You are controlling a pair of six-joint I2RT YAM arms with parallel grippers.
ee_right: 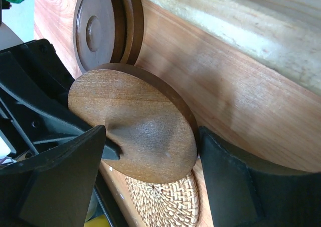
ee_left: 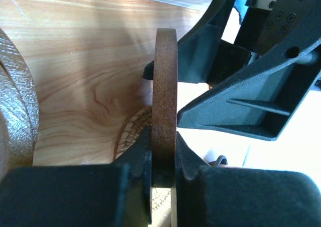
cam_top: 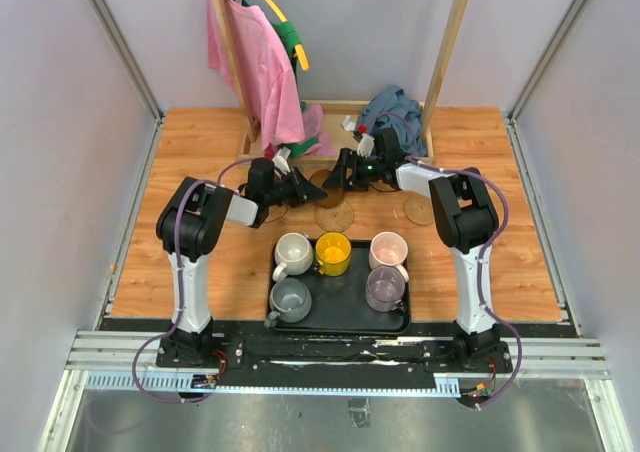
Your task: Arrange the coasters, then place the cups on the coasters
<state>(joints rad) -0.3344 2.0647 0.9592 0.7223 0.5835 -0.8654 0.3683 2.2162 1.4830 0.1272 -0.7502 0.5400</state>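
Wooden tabletop (cam_top: 200, 152), light orange grain, enclosed by pale grey walls (cam_top: 60, 122) at 9, 12 and 3 o'clock. Aluminium rail (cam_top: 340, 357) runs along the 6 o'clock edge. Wooden frame (cam_top: 447, 47) stands at 12 o'clock; pink garment (cam_top: 262, 67) and green hanger (cam_top: 290, 34) hang from it toward 11. Blue cloth (cam_top: 392, 110) heaped at its base, 1 o'clock. Lighting even and diffuse.

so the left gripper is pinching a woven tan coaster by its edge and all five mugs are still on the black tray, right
Not quite. The left gripper is pinching a dark brown coaster, not a woven tan one; the left wrist view shows its brown rim between the fingers, with the woven coaster lying on the table behind it. The rest holds: in the top view all five mugs sit on the black tray.
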